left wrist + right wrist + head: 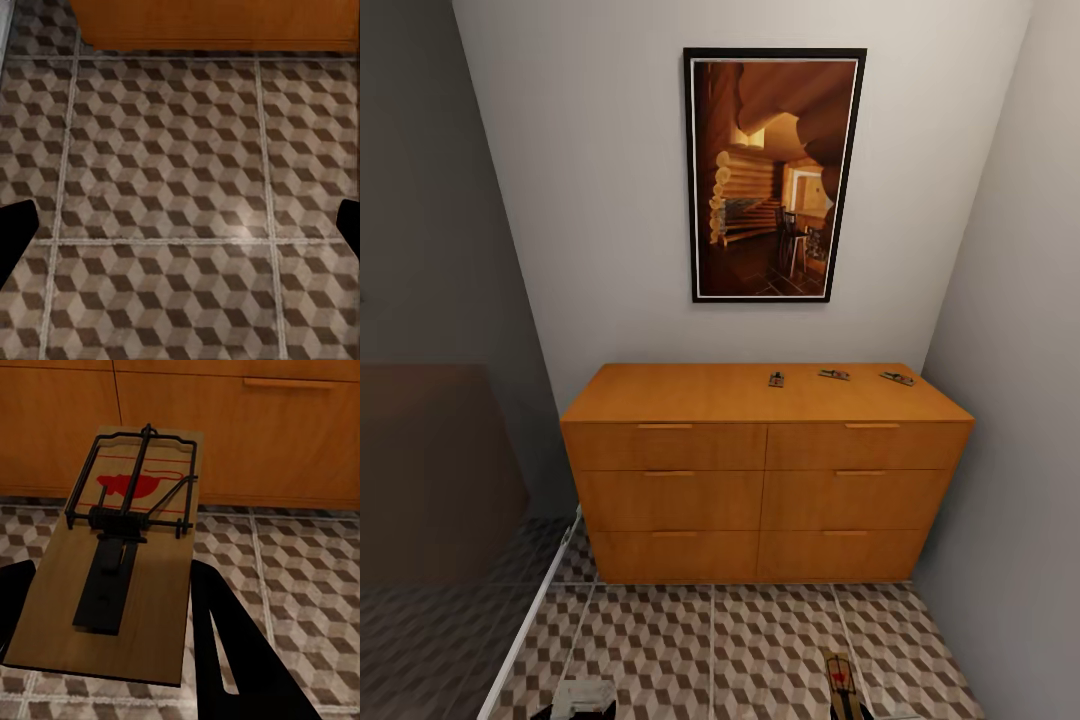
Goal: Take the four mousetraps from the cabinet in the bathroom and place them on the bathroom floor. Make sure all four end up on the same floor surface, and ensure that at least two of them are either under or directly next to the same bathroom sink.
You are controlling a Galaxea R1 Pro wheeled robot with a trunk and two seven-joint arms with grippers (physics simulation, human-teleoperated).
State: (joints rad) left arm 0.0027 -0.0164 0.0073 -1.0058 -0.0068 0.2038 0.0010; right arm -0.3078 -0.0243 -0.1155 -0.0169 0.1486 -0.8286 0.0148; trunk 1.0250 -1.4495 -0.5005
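Observation:
The orange-brown cabinet [760, 470] stands against the far wall. Three mousetraps lie on the right half of its top: one [776, 379], a second [834, 375] and a third [897, 378]. A fourth mousetrap [127, 547] sits flat between the black fingers [225, 652] of my right gripper [112, 581], which is shut on it. It hangs above the cube-patterned bathroom floor [710, 640] in front of the cabinet's drawers and also appears in the head view [841, 683]. My left gripper [180, 225] is open over bare tiles, nothing between its fingertips [15, 232].
A framed picture [773, 175] hangs above the cabinet. A grey wall [1010, 400] closes the right side. On the left, a dark glass panel [440, 470] stands over a white floor strip [535, 620]. Open tiles lie between me and the cabinet.

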